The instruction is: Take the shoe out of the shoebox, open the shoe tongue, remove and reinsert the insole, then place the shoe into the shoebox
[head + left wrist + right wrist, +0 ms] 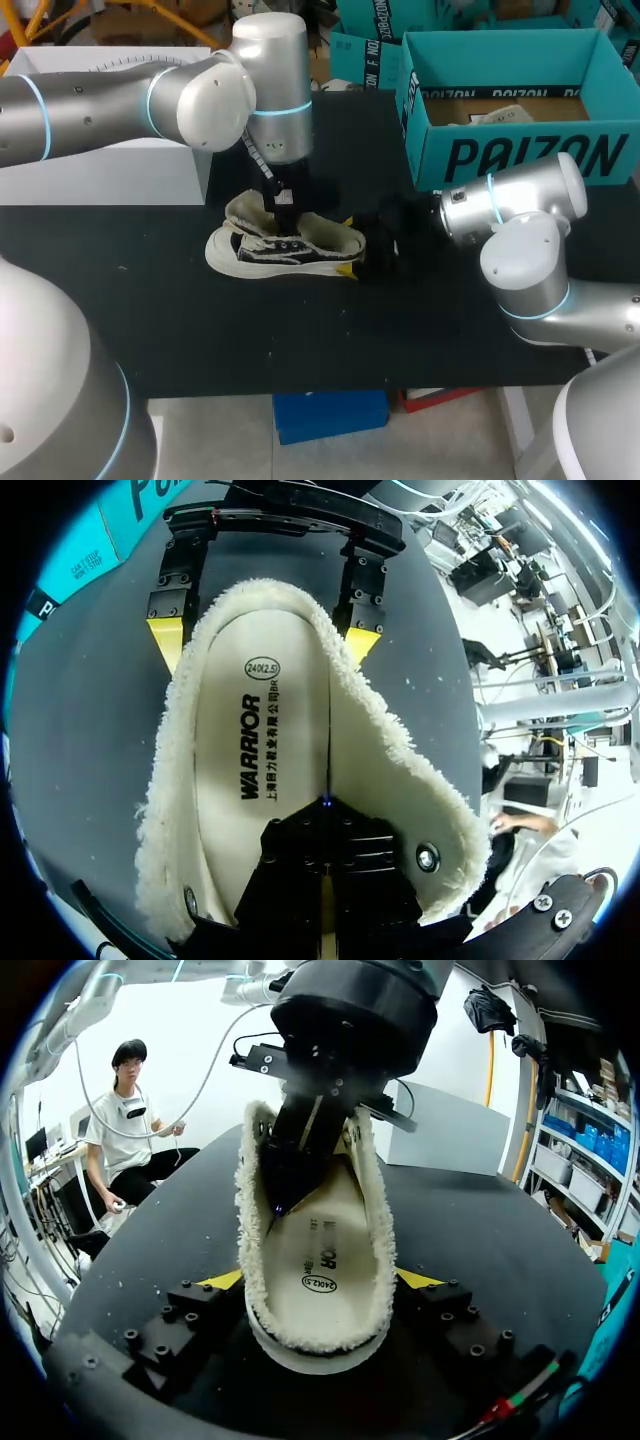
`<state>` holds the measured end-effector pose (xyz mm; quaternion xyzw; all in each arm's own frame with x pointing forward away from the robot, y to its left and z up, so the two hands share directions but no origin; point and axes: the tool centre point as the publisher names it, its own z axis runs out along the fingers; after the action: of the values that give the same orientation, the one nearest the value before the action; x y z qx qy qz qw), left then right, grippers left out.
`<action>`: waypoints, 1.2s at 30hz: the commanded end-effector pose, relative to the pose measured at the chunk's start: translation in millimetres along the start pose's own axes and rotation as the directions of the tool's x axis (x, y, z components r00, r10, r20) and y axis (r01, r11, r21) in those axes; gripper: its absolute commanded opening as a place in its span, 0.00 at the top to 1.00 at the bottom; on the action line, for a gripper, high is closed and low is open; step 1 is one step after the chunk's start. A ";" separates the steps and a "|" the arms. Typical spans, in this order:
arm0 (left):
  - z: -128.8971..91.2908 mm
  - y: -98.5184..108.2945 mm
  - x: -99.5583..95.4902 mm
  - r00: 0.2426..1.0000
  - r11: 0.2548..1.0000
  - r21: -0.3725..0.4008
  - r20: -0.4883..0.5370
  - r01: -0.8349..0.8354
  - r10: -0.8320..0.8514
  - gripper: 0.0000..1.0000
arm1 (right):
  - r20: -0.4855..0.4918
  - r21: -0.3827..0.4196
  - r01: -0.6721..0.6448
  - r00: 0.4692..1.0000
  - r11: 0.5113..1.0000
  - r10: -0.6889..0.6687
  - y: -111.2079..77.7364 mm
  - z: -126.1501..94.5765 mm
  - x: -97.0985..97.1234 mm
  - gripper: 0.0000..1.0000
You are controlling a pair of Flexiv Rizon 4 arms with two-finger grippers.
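Item: shoe (285, 248), out of the shoebox (520, 155), on the table (300, 340), its heel between the tips of your right gripper (320, 1280), which clamped it low down from both sides. Left gripper (327, 815): sunk into the shoe's opening, over the toe end of the insole (265, 740); you could not tell its grip. Step, by judgement: insole work, with the insole lying seated. The next move called for a sure pinch on the insole's edge while your right gripper braced the heel.

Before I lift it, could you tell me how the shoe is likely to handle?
Probably floppy up top: the shoe has a fleecy collar splayed wide open, so it may cave under a squeeze. Its flat white sole rests on the table, so it should slide, not roll.
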<state>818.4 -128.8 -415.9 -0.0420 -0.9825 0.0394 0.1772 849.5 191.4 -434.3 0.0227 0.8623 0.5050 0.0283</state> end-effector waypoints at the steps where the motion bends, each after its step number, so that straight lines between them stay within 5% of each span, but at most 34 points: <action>1: 9.0 -0.1 0.6 1.000 1.000 0.005 0.006 0.003 -0.003 1.00 | 0.000 0.001 -0.002 1.000 1.000 0.002 -1.5 1.3 -0.3 1.00; 3: 9.3 0.7 0.4 1.000 1.000 0.005 0.008 0.007 -0.007 1.00 | 0.000 0.001 -0.002 1.000 1.000 0.002 -1.5 1.3 -0.3 1.00; 5: 8.9 2.1 0.3 1.000 1.000 0.006 0.013 0.009 -0.009 0.82 | 0.000 0.001 -0.002 1.000 1.000 0.002 -1.5 1.3 -0.3 1.00; 9: 7.6 5.0 0.1 0.999 1.000 0.002 0.037 0.015 -0.015 0.68 | 0.000 0.001 -0.002 1.000 1.000 0.002 -1.5 1.3 -0.3 1.00; 19: 16.7 13.1 -2.0 0.987 0.994 -0.095 0.156 0.060 -0.044 0.78 | 0.000 0.001 -0.002 1.000 1.000 0.002 -1.5 1.3 -0.3 1.00; 36: 35.1 39.2 -9.0 0.896 0.961 -0.226 0.441 0.157 -0.043 0.79 | 0.000 0.001 -0.002 1.000 1.000 0.002 -1.5 1.3 -0.3 1.00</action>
<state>827.5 -105.9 -423.3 -0.0012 -0.9966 -0.0819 -0.0028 849.0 193.5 -434.5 0.0222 0.8622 0.5053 0.0281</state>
